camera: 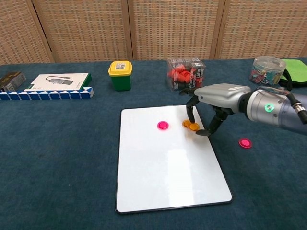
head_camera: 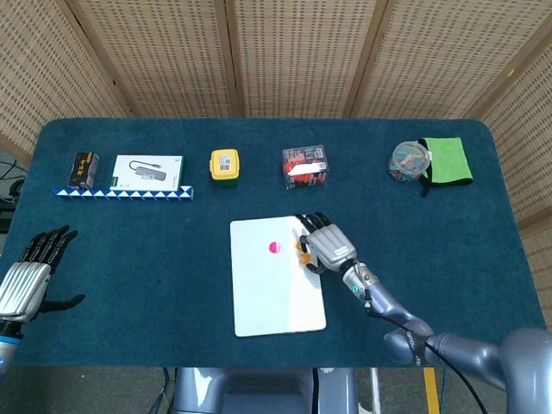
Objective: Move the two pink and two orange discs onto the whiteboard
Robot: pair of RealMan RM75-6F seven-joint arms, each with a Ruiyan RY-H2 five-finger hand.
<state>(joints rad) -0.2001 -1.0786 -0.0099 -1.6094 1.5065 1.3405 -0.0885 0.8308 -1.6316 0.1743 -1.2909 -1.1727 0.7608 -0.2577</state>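
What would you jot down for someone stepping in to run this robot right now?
Right robot hand: over the whiteboard, holding the second orange disc just beside the first orange disc.
Left robot hand: open, idle at the table's near left edge.
Done: one pink disc and one orange are on the board.
Left: release this orange, then fetch the other pink disc from the cloth right of the board.
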